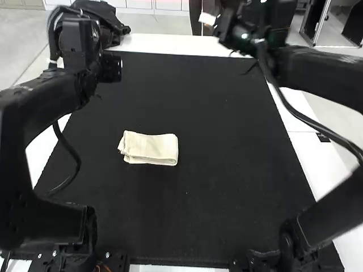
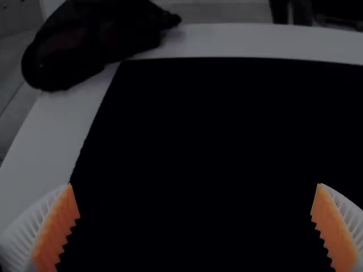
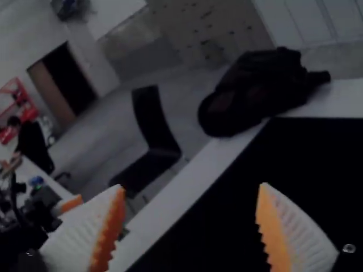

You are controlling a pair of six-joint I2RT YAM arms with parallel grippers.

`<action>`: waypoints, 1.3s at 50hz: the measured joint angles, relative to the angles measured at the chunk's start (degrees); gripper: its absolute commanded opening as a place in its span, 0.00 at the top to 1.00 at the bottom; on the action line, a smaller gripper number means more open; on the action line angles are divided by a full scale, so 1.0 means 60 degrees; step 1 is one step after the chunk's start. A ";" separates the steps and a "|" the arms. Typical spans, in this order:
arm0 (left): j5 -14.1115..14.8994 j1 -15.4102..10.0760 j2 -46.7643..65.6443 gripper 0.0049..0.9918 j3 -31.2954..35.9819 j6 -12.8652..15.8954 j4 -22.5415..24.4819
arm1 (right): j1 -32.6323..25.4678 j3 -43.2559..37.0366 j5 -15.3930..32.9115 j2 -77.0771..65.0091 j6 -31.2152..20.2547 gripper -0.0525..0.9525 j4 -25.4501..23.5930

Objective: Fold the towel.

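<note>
1. The bench [image 1: 170,44] lies beneath a broad black mat [image 1: 227,170].
2. The left arm [image 1: 39,105] is nearer the towel [image 1: 150,148]; the right arm [image 1: 323,73] extends toward the bench's far side.
3. A dark bag [image 2: 96,39] sits at the far left corner, beyond the mat.
4. The towel rests on the mat, left of centre, folded into a compact oblong. Its long axis runs roughly left to right, with layered edges at the left end and a rounder fold at the right. From the left arm's wrist, it lies back toward the bases and to the right. I judge the folding nearly or fully done; any tidying would suit the left arm, coming back and inward.
5. The left end effector [image 2: 194,184] is wide open, holding nothing.
6. The right end effector [image 3: 191,186] is also spread and empty.
</note>
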 measured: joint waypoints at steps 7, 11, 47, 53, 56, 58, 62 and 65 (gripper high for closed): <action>0.0000 -0.0004 -0.0568 0.03 0.0011 -0.0193 -0.0025 | -0.0951 -0.0670 0.0022 -0.1606 0.0033 0.03 -0.0120; 0.0000 0.0000 -0.0947 0.03 0.0011 -0.0386 0.0007 | -0.1450 -0.1137 0.0018 -0.2546 0.0117 0.03 -0.0138; 0.0514 -0.0004 -0.5158 0.03 -0.1643 -0.1384 0.0648 | -0.5115 -0.4586 -0.1228 -1.0721 0.1574 0.03 -0.0900; 0.0514 -0.0004 -0.6029 0.03 -0.2178 -0.1421 0.0725 | -0.5278 -0.4626 -0.1228 -1.2142 0.1519 0.03 -0.1927; 0.0514 -0.0004 -0.6546 0.03 -0.2492 -0.1424 0.0765 | -0.5300 -0.4572 -0.1209 -1.2258 0.1461 0.03 -0.2197; 0.0510 -0.0004 -0.6896 0.03 -0.2699 -0.1424 0.0841 | -0.5322 -0.4575 -0.1140 -1.2211 0.1406 0.03 -0.2361; 0.0506 0.0000 -0.7690 0.03 -0.3129 -0.1428 0.0903 | -0.5340 -0.4575 -0.0787 -1.2211 0.1151 0.03 -0.2568; 0.0506 -0.0004 -0.8346 0.03 -0.3432 -0.1432 0.0951 | -0.5340 -0.4572 -0.0259 -1.2218 0.0743 0.03 -0.2841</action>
